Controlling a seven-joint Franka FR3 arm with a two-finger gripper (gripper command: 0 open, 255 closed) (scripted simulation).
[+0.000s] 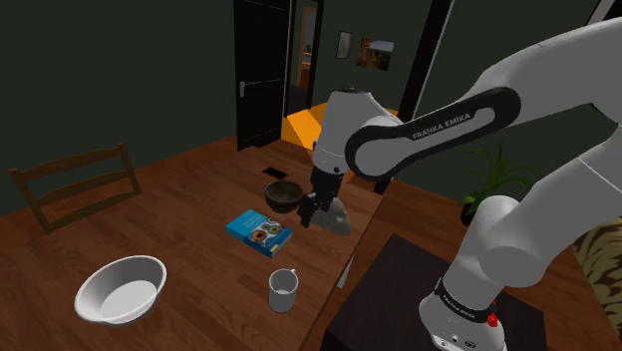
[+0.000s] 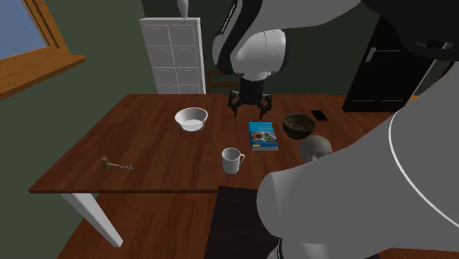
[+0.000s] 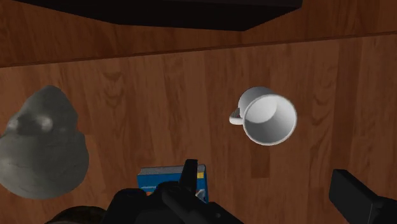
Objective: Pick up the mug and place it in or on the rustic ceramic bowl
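1. The end effector (image 1: 317, 211) hangs off the white arm above the wooden counter (image 1: 189, 184). Its two black fingers stand apart with nothing between them, and the wrist view shows bare wood in the gap.
2. The white mug (image 1: 283, 290) stands upright on the counter with its mouth up, close to the counter's near edge in the shoulder view. It is well apart from the end effector and nothing touches it. In the second exterior view the mug (image 2: 232, 160) has its handle on that view's right.
3. From the wrist view the mug (image 3: 267, 116) is seen from above. It looks empty, and its handle points toward a grey rounded figure (image 3: 41, 149).
4. The dark brown bowl (image 1: 283, 195) sits farther along the counter in the shoulder view. A blue book (image 1: 259, 232) lies flat between it and the mug.
5. The grey figure (image 1: 339, 217) stands just to the shoulder view's right of the end effector, near the counter's edge.
6. A white bowl (image 1: 120, 289) rests at the shoulder view's lower left, well apart from the mug.
7. A dark phone (image 1: 272, 174) lies just beyond the dark brown bowl.
8. In the second exterior view a corkscrew (image 2: 116, 165) lies near the counter's left corner, and a white cabinet (image 2: 171, 55) stands behind the counter.
9. A wooden chair (image 1: 80, 184) stands at the counter's far left in the shoulder view.
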